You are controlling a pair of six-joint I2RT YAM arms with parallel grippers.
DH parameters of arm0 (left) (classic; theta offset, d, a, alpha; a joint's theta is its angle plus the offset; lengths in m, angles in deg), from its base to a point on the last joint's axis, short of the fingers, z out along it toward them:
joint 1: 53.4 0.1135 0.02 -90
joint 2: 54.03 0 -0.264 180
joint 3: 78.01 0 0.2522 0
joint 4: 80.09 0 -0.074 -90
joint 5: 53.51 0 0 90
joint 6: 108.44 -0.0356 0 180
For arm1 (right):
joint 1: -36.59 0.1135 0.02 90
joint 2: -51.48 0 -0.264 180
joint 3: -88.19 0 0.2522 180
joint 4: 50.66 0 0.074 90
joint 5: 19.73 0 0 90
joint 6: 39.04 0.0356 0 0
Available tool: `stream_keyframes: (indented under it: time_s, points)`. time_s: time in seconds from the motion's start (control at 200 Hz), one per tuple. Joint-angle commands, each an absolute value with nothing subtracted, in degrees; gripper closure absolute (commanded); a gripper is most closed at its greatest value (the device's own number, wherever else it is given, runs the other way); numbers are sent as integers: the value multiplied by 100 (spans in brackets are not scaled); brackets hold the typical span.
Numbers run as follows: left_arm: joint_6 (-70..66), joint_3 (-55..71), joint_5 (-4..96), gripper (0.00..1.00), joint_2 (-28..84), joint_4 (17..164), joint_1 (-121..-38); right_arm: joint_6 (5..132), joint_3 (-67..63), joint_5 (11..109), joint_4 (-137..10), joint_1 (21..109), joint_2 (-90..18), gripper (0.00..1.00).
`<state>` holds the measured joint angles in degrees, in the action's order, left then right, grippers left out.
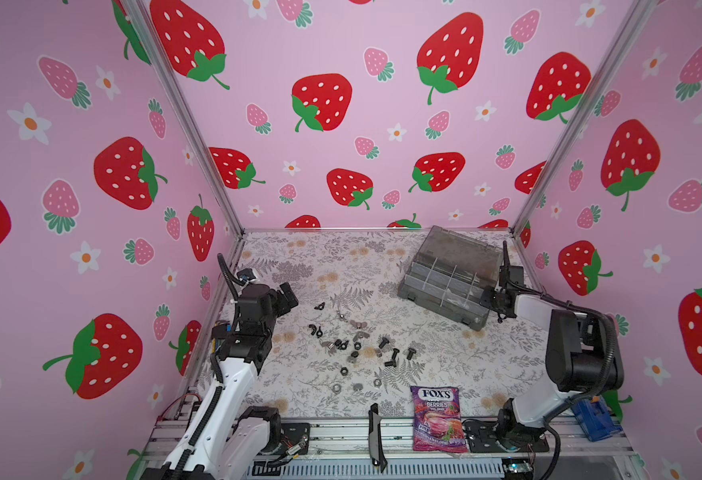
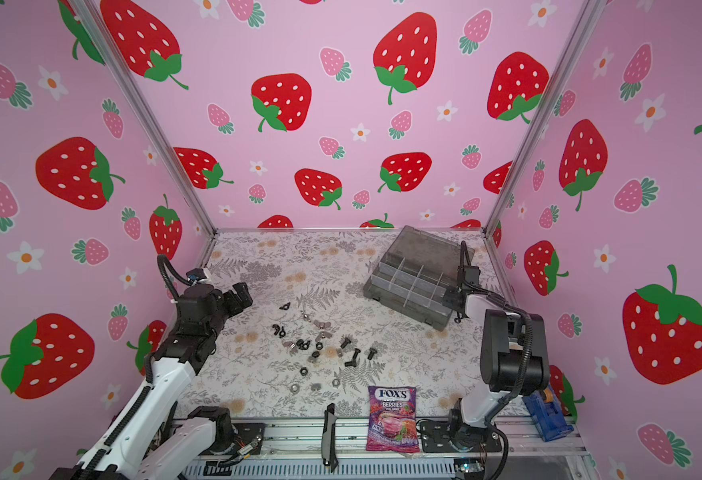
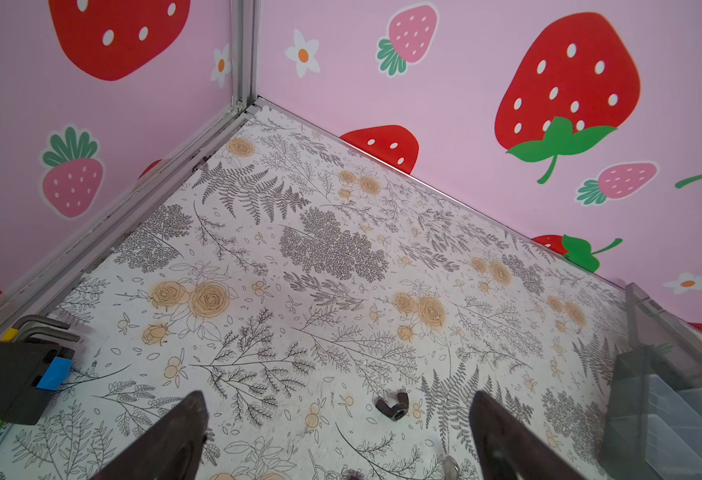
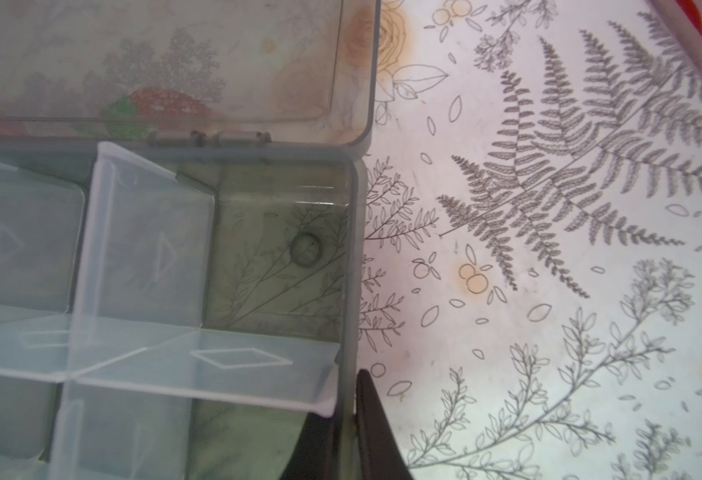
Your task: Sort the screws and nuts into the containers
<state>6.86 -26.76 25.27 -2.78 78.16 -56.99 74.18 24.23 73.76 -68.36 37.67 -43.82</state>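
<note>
The smoky grey organiser box (image 1: 436, 305) (image 2: 403, 305) stands at the back right with its lid (image 1: 461, 249) open and its containers divided by pale partitions. My right gripper (image 4: 343, 399) (image 1: 488, 299) is shut on the box's side wall (image 4: 351, 249), one finger inside and one outside. A small ring shape (image 4: 307, 249) shows on the corner compartment's floor. Black screws (image 1: 391, 353) and scattered black and silver nuts (image 1: 341, 345) lie mid-table. My left gripper (image 3: 337, 399) (image 1: 289, 297) hangs open over the left of the table, a black wing nut (image 3: 391, 406) lying ahead of it.
A purple candy bag (image 1: 436, 415) and a black utility knife (image 1: 376, 432) lie at the front edge. A blue plastic box (image 1: 594, 419) sits front right behind the right arm. A hex key holder (image 3: 17, 374) rests by the left wall.
</note>
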Motion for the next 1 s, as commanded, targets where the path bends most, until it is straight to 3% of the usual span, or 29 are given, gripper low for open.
stream_keyframes:
  time_s: [0.0,0.63,0.8,0.995]
  points:
    - [681,-2567,2399,1,-372,7770,-5717,7034,2371,7244,-7008,4121,-4572,95]
    - [795,-2655,2399,1,-463,7705,-5716,7391,1179,7265,-7020,5405,-5625,95]
    - [886,-2631,2444,1,-446,7588,-5718,7427,930,7313,-7072,5452,-5709,87]
    - [1109,-2474,2455,1,-278,7226,-5717,7441,723,7585,-7398,5451,-5521,70]
